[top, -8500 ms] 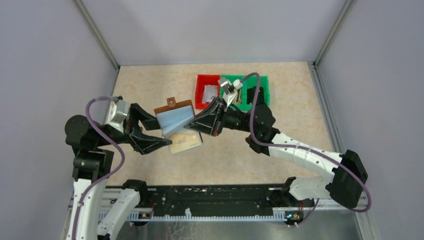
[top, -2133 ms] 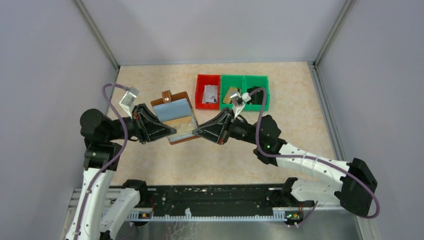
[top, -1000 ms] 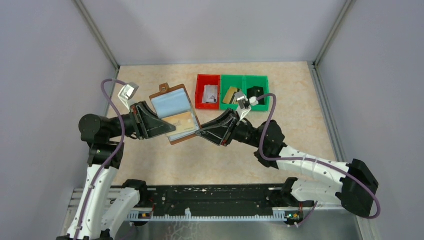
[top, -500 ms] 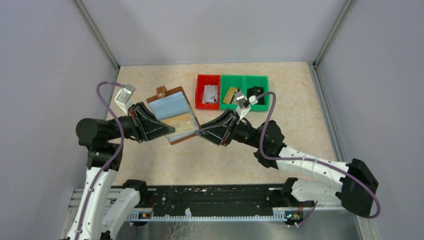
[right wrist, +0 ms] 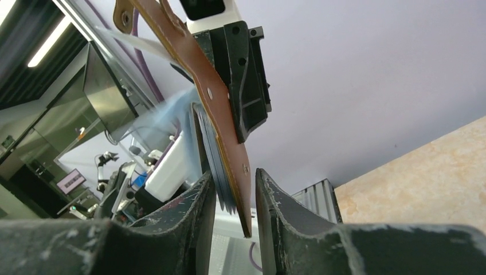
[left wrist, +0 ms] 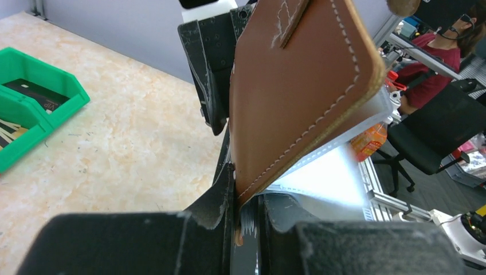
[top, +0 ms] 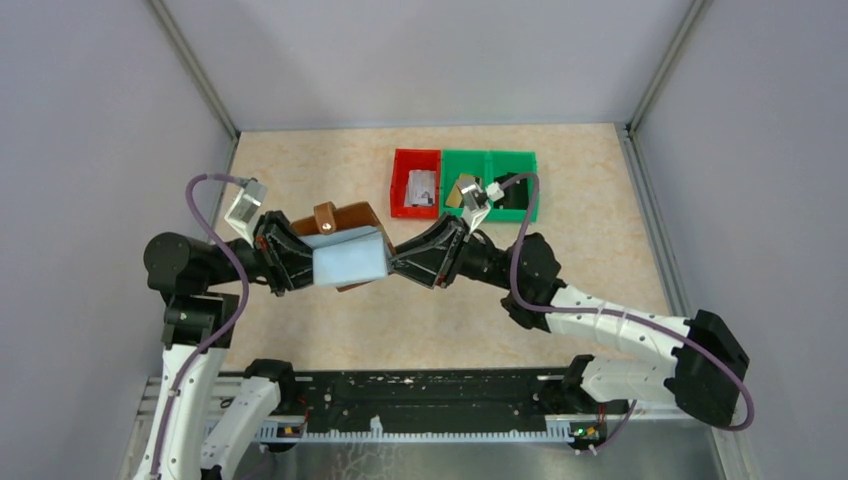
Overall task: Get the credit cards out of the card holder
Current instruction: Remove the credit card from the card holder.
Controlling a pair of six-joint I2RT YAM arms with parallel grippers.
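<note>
Currently the card holder (top: pixel 338 218) is held up off the bench (top: pixel 300 160), left of the red bin (top: pixel 397 186) and nearer the arm bases than it, between both arms. Left gripper (left wrist: pixel 243 220) pinches its lower leather edge. Right gripper (right wrist: pixel 235 192) is open around the opposite edge, with the leather flap and credit cards (top: pixel 350 263) together between its fingers. Pale blue sleeve pages fan out from the leather.

Risk: if right pulls with the flap clamped too, the holder drags along or tears out of the thin left pinch. Loose cards could also slide out and drop.
</note>
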